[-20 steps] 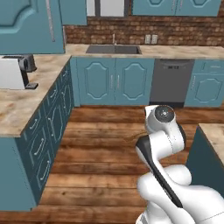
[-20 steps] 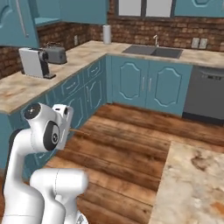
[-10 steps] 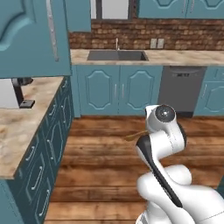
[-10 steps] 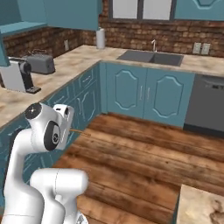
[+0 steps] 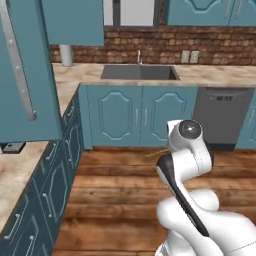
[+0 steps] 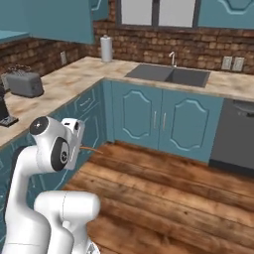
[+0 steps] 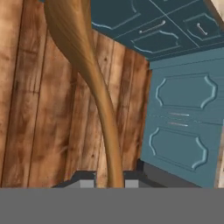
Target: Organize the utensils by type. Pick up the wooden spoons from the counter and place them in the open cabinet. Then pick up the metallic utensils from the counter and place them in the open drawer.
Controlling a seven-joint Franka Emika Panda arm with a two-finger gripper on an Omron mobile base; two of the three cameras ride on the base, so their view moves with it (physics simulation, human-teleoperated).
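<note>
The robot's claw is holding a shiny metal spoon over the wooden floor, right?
Not quite. The claw is holding a wooden spoon, not a shiny metal one. The hand view shows its tan-brown handle rising from between the fingertips, with the wooden floor behind it, so the rest of what you said is right.
</note>
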